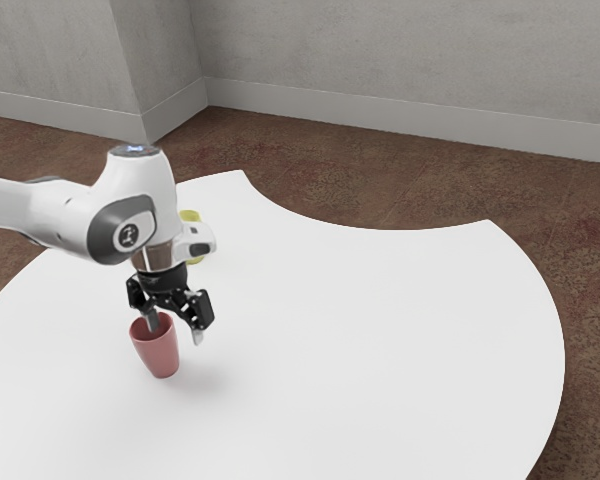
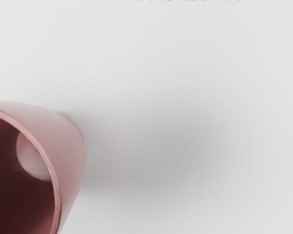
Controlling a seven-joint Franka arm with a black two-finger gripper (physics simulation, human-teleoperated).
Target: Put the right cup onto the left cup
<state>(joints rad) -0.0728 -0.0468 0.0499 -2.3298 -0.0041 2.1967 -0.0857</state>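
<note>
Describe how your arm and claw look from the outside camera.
My arm is smooth white with rounded segments. A dark grey disc on one joint carries a pale ringed emblem, and a small bluish patch sits on top. The claw has a black, blocky body with small pale spots and slim grey fingers.

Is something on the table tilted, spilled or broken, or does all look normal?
Nothing stands out: the pink cup seems upright and undamaged, with no spill around it. The open pincer straddles its rim, apparently for normal grasping.
</note>
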